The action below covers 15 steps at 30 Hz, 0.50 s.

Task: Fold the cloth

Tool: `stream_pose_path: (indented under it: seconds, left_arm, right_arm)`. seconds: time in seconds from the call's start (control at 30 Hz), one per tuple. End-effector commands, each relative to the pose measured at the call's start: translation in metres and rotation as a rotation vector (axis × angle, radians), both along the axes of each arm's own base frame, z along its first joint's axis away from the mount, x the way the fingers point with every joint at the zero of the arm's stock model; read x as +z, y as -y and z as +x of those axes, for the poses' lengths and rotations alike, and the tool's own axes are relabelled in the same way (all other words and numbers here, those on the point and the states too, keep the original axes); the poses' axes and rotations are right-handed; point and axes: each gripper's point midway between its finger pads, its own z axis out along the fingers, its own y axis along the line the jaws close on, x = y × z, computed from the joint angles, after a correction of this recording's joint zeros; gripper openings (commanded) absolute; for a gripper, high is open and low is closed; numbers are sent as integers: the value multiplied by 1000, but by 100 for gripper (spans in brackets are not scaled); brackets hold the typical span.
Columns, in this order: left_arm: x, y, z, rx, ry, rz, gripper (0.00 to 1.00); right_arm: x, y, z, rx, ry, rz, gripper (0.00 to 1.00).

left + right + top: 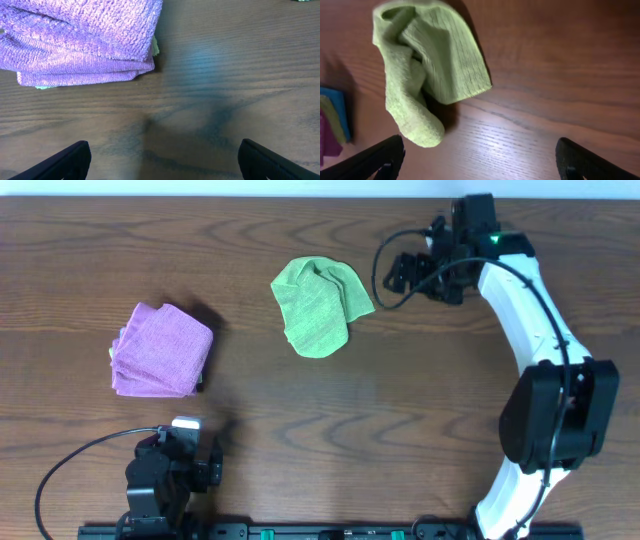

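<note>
Both left gripper [165,157] and right gripper [481,156] gape empty; cloth [440,60], limp and light, probably wants a corner pinch.

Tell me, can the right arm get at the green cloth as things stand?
Probably yes. The right arm ends just beside the green cloth, its jaws open, and only bare table lies between them.

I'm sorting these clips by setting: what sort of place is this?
Probably a robotics lab bench: a wood-grain table, a white right arm and a dark left arm based at its near edge, and a crumpled lime-green cloth and a folded purple cloth laid out.
</note>
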Motion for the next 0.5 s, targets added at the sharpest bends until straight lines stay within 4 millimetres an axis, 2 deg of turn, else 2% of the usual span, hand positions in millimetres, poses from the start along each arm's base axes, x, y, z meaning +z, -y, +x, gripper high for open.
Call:
stream_pose_path:
  seconds: [0.0, 0.17, 0.47]
  left_arm:
    - [-14, 0, -6, -11, -48, 17, 95]
    - [-14, 0, -6, -11, -48, 17, 95]
    - [-14, 0, -6, -11, -48, 17, 95]
  right_arm:
    - [-17, -24, -17, 45, -48, 74, 95]
    - [-41, -34, -22, 35, -51, 86, 88]
    - [-63, -39, -14, -9, -20, 113, 82]
